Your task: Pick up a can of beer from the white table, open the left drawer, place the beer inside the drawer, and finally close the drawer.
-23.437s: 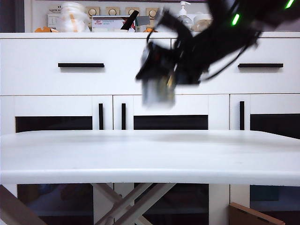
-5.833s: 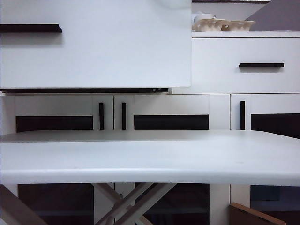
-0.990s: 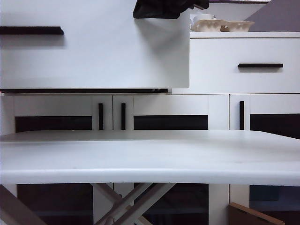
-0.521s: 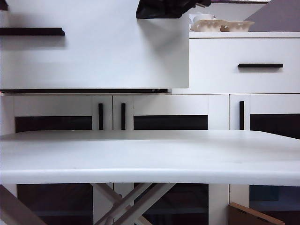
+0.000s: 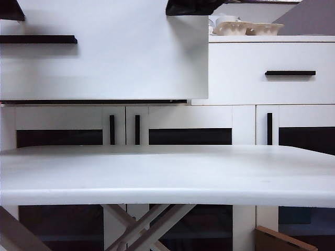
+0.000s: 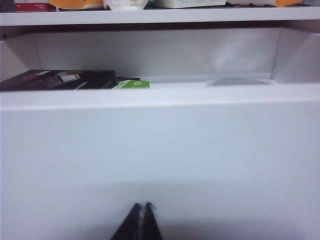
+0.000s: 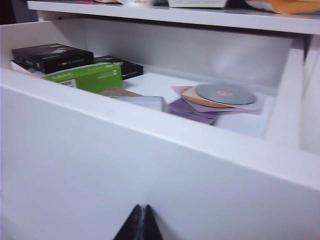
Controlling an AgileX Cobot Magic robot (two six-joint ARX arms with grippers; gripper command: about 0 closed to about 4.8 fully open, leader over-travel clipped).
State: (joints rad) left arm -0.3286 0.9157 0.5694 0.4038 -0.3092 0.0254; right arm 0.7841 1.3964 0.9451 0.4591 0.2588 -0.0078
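Plainly, in the exterior view the left drawer [image 5: 104, 57] is standing pulled far out, its white front filling the upper left, with its black bar handle [image 5: 37, 39] showing at the left edge. A dark piece of one arm [image 5: 191, 6] is showing over the drawer's top right corner and another dark bit at the top left corner; neither gripper's tips are showing here. The white table [image 5: 167, 175] is lying bare across the foreground, and behind it the sideboard is carrying its second drawer and lower doors with vertical handles.

From the left wrist view, the left gripper [image 6: 140, 222] is sitting just before the drawer front [image 6: 160, 150], fingers pressed together on nothing. A push low on the panel from one side only is risking a skewed, jammed drawer. Inside, a dark box [image 6: 60, 80] and green box [image 6: 131, 84] are lying flat.

From the right wrist view, the right gripper [image 7: 140, 222] is likewise facing the front, fingers pressed together and empty. A disc [image 7: 225, 93] on papers, a green box and black boxes are lying in the drawer. The can of beer is not clearly showing in any view, so I cannot tell where it is; if it is standing inside, a hard shove is risking toppling it.
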